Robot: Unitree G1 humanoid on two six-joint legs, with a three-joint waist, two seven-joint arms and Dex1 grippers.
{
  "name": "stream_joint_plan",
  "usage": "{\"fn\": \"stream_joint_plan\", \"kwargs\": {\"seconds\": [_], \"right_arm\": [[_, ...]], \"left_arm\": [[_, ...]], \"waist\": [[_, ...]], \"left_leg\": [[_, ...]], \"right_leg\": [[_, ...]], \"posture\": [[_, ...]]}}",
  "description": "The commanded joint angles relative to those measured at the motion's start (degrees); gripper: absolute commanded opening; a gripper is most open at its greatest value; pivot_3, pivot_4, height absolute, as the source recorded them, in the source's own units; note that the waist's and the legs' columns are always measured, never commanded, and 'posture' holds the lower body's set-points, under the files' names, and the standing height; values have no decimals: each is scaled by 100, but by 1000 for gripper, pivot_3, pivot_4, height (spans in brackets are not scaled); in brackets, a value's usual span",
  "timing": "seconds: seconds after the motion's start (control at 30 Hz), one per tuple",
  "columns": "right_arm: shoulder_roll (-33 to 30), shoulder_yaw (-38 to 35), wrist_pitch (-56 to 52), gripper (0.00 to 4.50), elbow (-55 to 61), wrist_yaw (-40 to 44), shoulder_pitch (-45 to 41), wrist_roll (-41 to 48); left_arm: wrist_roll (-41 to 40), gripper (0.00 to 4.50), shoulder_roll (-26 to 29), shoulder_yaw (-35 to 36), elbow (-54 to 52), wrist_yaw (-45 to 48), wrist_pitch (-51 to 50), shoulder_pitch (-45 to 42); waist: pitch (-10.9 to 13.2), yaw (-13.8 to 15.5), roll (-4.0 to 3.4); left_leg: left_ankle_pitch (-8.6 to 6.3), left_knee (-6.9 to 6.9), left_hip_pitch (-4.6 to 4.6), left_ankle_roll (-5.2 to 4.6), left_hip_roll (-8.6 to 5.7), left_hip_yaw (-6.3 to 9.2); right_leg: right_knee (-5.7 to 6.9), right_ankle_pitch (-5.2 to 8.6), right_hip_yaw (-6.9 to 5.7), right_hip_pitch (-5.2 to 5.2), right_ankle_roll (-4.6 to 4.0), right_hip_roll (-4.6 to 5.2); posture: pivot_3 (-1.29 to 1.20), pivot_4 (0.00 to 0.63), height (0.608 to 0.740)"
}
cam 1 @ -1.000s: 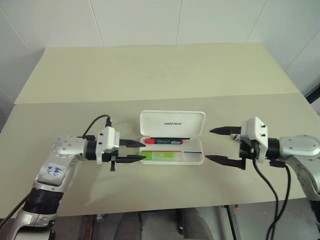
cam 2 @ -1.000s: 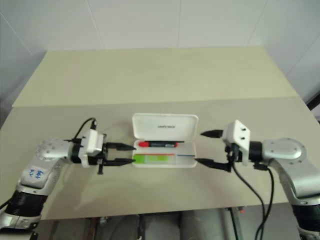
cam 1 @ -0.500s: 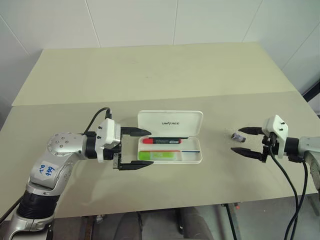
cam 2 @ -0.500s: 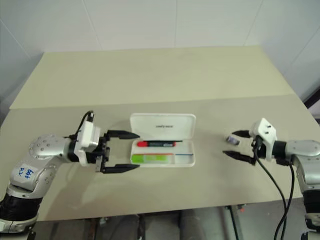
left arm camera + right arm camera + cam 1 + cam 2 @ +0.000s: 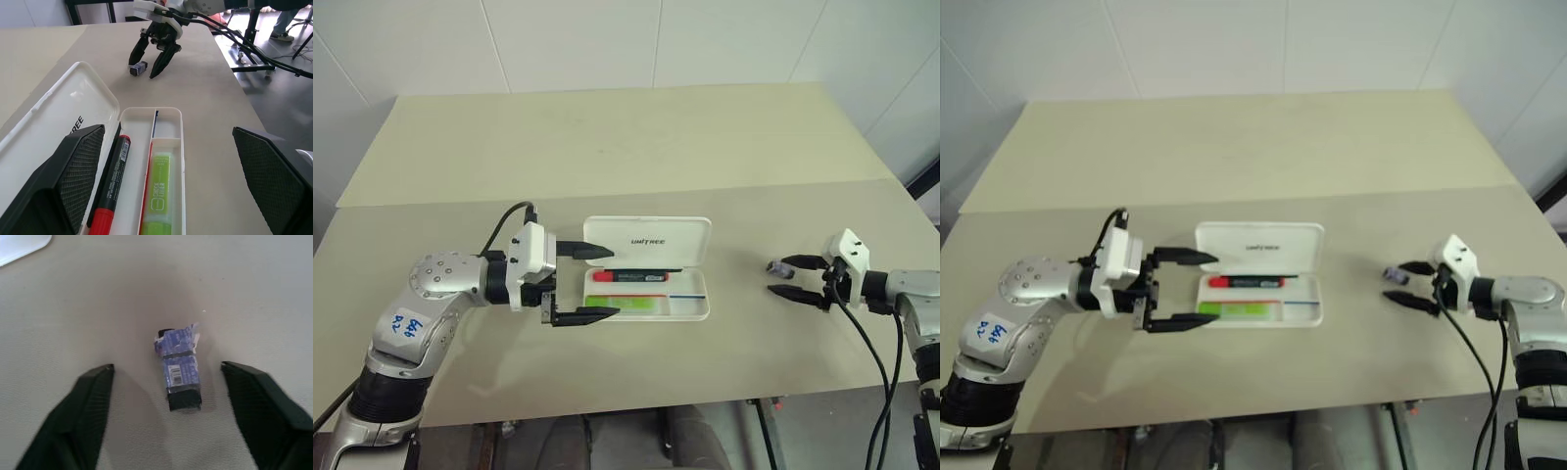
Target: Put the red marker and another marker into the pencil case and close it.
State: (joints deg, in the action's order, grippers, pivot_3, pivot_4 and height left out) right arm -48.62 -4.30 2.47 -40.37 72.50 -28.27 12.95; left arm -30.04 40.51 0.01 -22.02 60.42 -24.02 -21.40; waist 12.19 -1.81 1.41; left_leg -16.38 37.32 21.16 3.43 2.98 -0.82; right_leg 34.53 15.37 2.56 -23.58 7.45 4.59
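Observation:
The pencil case (image 5: 646,240) lies open at the table's middle, lid tipped back. The red marker (image 5: 631,276) rests in its far compartment and the lime-green marker (image 5: 622,306) in the near one. My left gripper (image 5: 614,285) is open wide at the case's left end, one finger over the lid's edge and one along the near rim, holding nothing. Far to the right, my right gripper (image 5: 779,276) is open, low over the table. Its fingers (image 5: 93,396) stand on either side of a small dark object with a blue label (image 5: 178,367), not touching it.
The beige table (image 5: 607,147) stretches far behind the case, with a seam across it. Its near edge runs just below both arms. In the left wrist view, dark chair or stand legs (image 5: 254,68) and cables show on the floor past the table's far side.
My left gripper let go of the green marker, opened wide and rose slightly. My right gripper swung out to the right and down to the small dark object, its fingers narrowing around it.

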Motion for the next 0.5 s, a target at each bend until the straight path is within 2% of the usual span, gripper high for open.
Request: {"fn": "stream_joint_plan", "kwargs": {"seconds": [0.03,0.23,0.37,0.5], "right_arm": [[-25,1,176,2449,-396,-30,-65,-177],[22,-36,238,436,-353,49,-83,-114],[8,-63,228,341,-118,4,11,-86],[-30,-181,20,341,798,5,239,138]], "left_arm": [[-159,4500,9,141,-225,-49,10,-97],[-121,4500,-18,113,-184,-62,70,-135],[-96,4500,-42,90,-160,-68,104,-140],[-41,4500,21,131,-110,3,206,-23]], "waist": [[0,-2,0],[0,-1,0],[0,0,0],[0,2,0]], "left_leg": [[0,4,-4,0,0,0],[6,37,3,-5,-2,-11],[8,43,1,-7,-3,-17],[8,36,3,-7,-3,-17]], "right_leg": [[-5,-1,0,8,-3,0],[-50,-17,14,33,-34,0],[-51,-22,22,34,-35,0],[-51,-22,22,29,-34,0]], "posture": [[0,150,740],[0,150,740],[0,150,740],[0,150,740]]}}
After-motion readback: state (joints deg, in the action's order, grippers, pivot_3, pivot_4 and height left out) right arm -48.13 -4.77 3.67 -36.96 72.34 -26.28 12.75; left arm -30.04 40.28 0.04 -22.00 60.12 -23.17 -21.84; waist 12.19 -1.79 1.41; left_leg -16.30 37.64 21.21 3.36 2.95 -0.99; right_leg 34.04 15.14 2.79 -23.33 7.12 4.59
